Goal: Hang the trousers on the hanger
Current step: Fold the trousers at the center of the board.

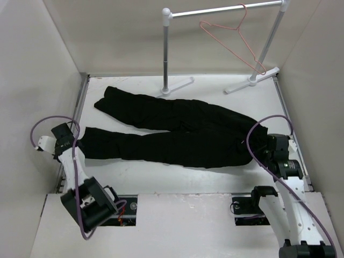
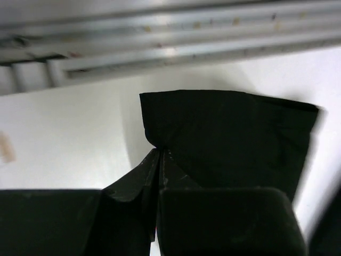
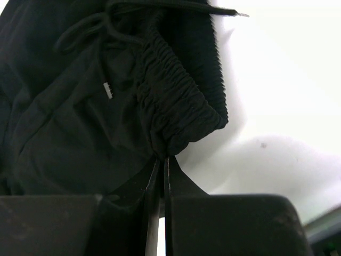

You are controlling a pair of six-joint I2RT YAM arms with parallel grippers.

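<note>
The black trousers point(image 1: 172, 131) lie flat across the table, waistband at the right, two legs running left. My left gripper point(image 1: 77, 143) is shut on the hem of the near leg point(image 2: 224, 138). My right gripper point(image 1: 263, 146) is shut on the gathered elastic waistband point(image 3: 178, 114), with a drawstring above it. The pink-red wire hanger point(image 1: 232, 40) hangs by its hook from the rail at the back right, apart from both grippers.
The white-and-silver garment rail point(image 1: 226, 11) stands at the back on two feet point(image 1: 177, 86). White walls close in left, right and back. A metal channel point(image 2: 170, 37) runs along the table's left edge. Purple cables loop off both arms.
</note>
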